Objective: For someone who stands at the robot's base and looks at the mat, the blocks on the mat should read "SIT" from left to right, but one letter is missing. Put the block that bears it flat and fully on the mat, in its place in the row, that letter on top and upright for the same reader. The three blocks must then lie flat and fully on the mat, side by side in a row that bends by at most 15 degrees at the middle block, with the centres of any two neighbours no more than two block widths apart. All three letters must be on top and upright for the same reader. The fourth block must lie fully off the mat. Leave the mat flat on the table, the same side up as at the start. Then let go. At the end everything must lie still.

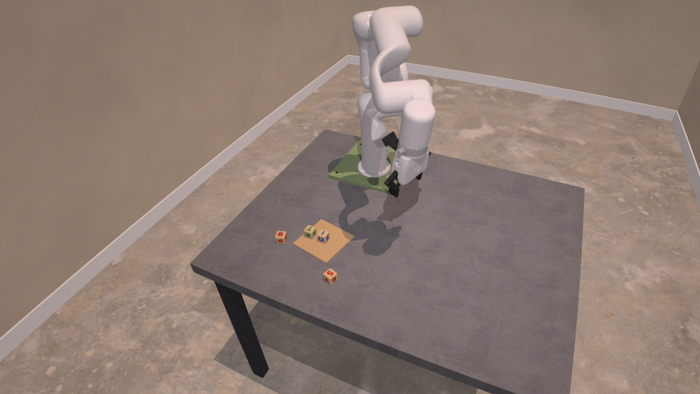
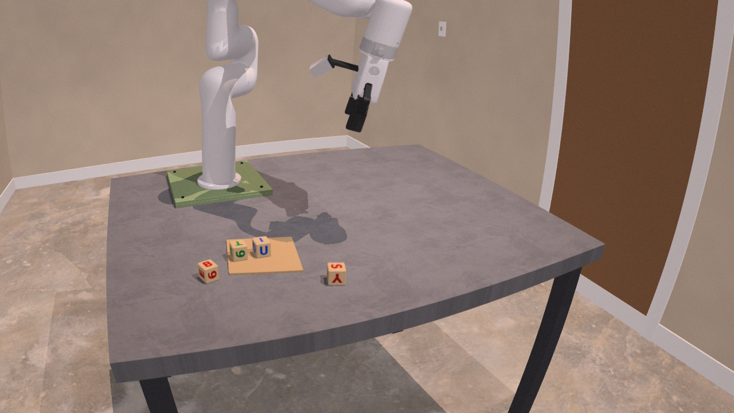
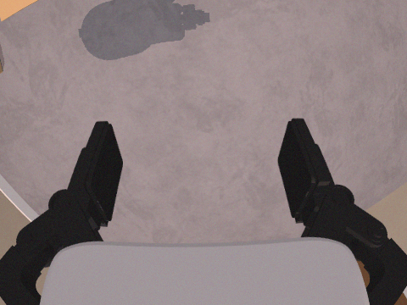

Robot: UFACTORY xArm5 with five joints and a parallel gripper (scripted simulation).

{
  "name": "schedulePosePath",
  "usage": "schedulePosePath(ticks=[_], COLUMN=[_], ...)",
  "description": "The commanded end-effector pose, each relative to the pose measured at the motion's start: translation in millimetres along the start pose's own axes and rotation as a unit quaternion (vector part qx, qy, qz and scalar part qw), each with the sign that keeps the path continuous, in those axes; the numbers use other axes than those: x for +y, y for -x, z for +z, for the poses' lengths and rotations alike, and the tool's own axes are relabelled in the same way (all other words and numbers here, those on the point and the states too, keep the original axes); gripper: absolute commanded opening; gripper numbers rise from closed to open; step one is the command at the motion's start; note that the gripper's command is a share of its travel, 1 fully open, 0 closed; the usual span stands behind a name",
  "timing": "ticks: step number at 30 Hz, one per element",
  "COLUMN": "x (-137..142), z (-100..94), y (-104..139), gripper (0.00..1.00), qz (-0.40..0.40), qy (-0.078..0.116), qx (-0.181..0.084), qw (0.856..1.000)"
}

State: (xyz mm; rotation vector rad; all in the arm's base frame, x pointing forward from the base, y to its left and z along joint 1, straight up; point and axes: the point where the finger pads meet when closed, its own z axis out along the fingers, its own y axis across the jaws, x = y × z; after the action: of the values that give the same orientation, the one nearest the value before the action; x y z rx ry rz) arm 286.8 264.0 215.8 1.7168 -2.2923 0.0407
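Observation:
My gripper [image 1: 406,184] [image 2: 355,125] [image 3: 200,140] is open and empty, high above the table, away from the blocks. The tan mat [image 1: 325,253] [image 2: 282,256] [image 3: 13,8] lies flat. On it stand the green T block [image 1: 309,232] [image 2: 238,250] and, close beside it, the blue I block [image 1: 322,236] [image 2: 261,247], letters on top. Bare mat lies on the I block's other side. The red S block [image 1: 330,276] [image 2: 336,274] stands off the mat, turned, S on top. The red B block [image 1: 280,237] [image 2: 208,271] stands off the mat beyond the T side, B on top.
The arm stands on a green base plate [image 1: 342,171] [image 2: 186,197] at the table's far edge in the top and exterior views. The grey table [image 1: 465,264] [image 2: 410,215] [image 3: 203,85] carries the arm's shadow between base and mat. The S block is nearer the front table edge than the mat.

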Motion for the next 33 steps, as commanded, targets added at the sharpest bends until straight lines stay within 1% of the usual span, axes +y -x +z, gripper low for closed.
schedulePosePath(ticks=[1,2,3,4,6,8,9,10,11,12,13,14,17,18,19,22,23,24,26,27,29,30,31,33], x=[-26.1,-59.7,-59.7,-73.9,-89.8,-93.5,-118.3,-126.6,-126.6,-142.3,-151.1,-158.0,-158.0,-187.0,-197.6,-213.0,-213.0,-233.5,-235.6,-254.1,-254.7,-270.3,-280.2,-282.6], z=[-3.7,-2.0,-2.0,-0.5,1.6,2.1,6.6,8.4,8.4,12.2,14.6,16.5,16.5,26.0,29.9,36.2,36.2,45.6,46.6,56.3,56.7,65.8,72.1,73.8], y=[7.6,8.3,8.3,7.8,6.7,6.3,3.1,1.6,1.6,-1.6,-3.7,-5.4,-5.4,-14.3,-18.2,-24.5,-24.5,-34.0,-35.1,-45.2,-45.5,-55.2,-61.8,-63.6], gripper=[1.0,1.0,1.0,1.0,1.0,1.0,1.0,1.0,1.0,1.0,1.0,1.0,1.0,1.0,1.0,1.0,1.0,1.0,1.0,1.0,1.0,1.0,1.0,1.0], qz=[-0.001,0.001,0.001,0.002,0.003,0.003,0.004,0.005,0.005,0.006,0.006,0.006,0.006,0.008,0.008,0.009,0.009,0.01,0.01,0.011,0.011,0.012,0.012,0.012], qy=[0.013,0.026,0.026,0.031,0.037,0.038,0.047,0.051,0.051,0.056,0.06,0.062,0.062,0.074,0.078,0.084,0.084,0.092,0.093,0.101,0.101,0.108,0.112,0.113], qx=[0.009,0.009,0.009,0.009,0.009,0.008,0.007,0.007,0.007,0.006,0.005,0.004,0.004,0.001,0.0,-0.002,-0.002,-0.006,-0.006,-0.01,-0.01,-0.013,-0.016,-0.016], qw=[1.0,1.0,1.0,0.999,0.999,0.999,0.999,0.999,0.999,0.998,0.998,0.998,0.998,0.997,0.997,0.996,0.996,0.996,0.996,0.995,0.995,0.994,0.993,0.993])
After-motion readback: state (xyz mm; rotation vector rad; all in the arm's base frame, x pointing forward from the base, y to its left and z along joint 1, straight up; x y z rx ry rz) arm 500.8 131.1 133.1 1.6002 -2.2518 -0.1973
